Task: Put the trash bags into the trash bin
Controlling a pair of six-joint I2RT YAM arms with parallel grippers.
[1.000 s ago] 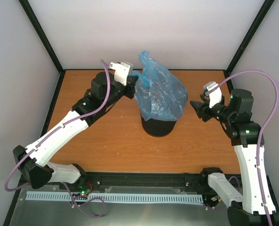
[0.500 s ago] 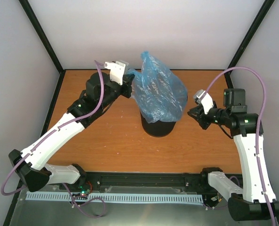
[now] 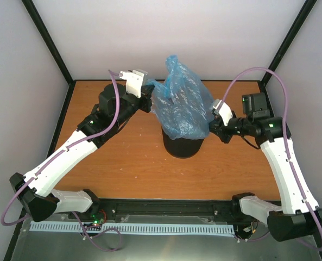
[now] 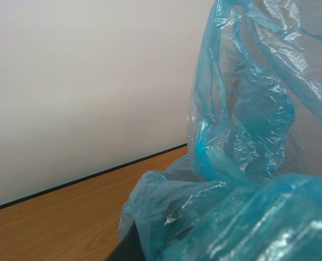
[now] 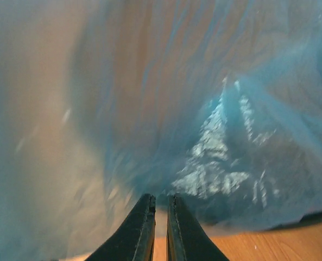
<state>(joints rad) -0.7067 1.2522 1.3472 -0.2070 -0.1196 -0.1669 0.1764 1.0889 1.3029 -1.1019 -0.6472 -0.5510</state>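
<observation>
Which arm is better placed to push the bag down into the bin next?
Right, probably: the right tool sits free beside the bag, low near the bin rim. The left tool is up at the bag's upper edge, its fingers hidden in film.

Thin translucent light-blue plastic film bag (image 3: 182,109): glossy, white glare streaks, deeper blue where the folds stack. Round black wastebasket bin (image 3: 183,148): plain black all over. Flat wooden table (image 3: 128,157): orange-brown, faint wood grain. 2 robot arms, left arm (image 3: 68,152) and right arm (image 3: 283,163): white shells, black joints. Thin cables (image 3: 257,69): purple. Smooth walls (image 3: 166,32): pale grey-white. Slanted frame posts (image 3: 48,41): black.
</observation>
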